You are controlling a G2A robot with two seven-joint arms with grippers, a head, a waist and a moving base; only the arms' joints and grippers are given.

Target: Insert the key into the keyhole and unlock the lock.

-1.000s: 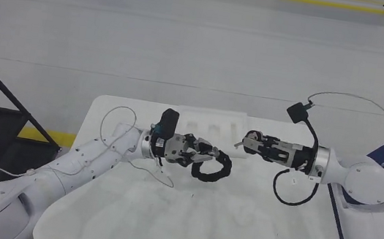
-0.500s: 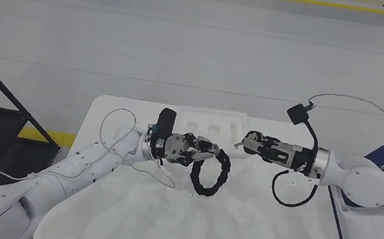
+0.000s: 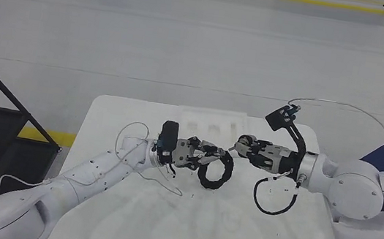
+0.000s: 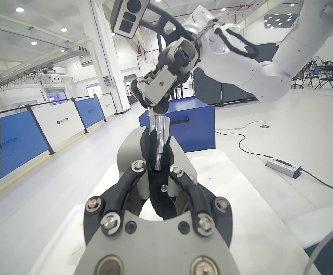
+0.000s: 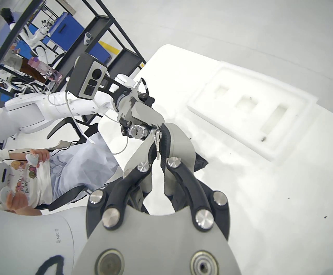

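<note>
My left gripper (image 4: pixel 157 147) clamps the chrome lock cylinder (image 4: pixel 159 130); my right gripper (image 5: pixel 158 133) pinches the small silver key (image 5: pixel 157 143) just beside its keyhole (image 5: pixel 135 132).

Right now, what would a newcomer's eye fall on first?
Two grippers tip to tip above the table: the left gripper shut on the lock, its black cable loop hanging below, and the right gripper holding the key beside the keyhole, not yet in. Beyond them lies a white foam tray.

Silver key (image 5: pixel 157 142) just beside chrome lock (image 5: pixel 137 132)
</note>
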